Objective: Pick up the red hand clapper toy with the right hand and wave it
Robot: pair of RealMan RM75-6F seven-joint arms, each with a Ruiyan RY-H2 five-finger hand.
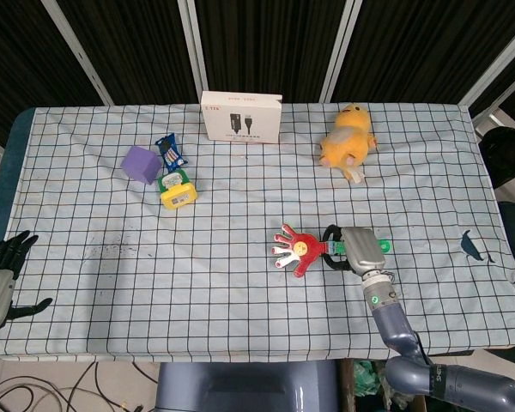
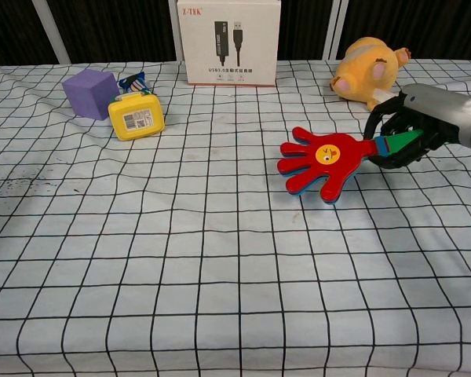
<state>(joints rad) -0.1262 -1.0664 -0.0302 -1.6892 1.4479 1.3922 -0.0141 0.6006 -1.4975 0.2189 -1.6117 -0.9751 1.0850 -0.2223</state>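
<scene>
The red hand clapper toy (image 1: 293, 251) (image 2: 322, 160) hangs just above the checked cloth, right of centre, its palm with a yellow smiley face pointing left. My right hand (image 1: 357, 250) (image 2: 412, 129) grips its green handle (image 2: 399, 142), dark fingers curled around it. A blue layer shows under the red palm. My left hand (image 1: 2, 275) hangs off the table's left front edge, fingers spread, holding nothing; the chest view does not show it.
A white Z-TEK box (image 1: 241, 116) stands at the back. A yellow plush toy (image 1: 347, 142) lies behind my right hand. A purple cube (image 1: 141, 163), a blue packet (image 1: 169, 150) and a yellow toy padlock (image 1: 178, 190) sit at the left.
</scene>
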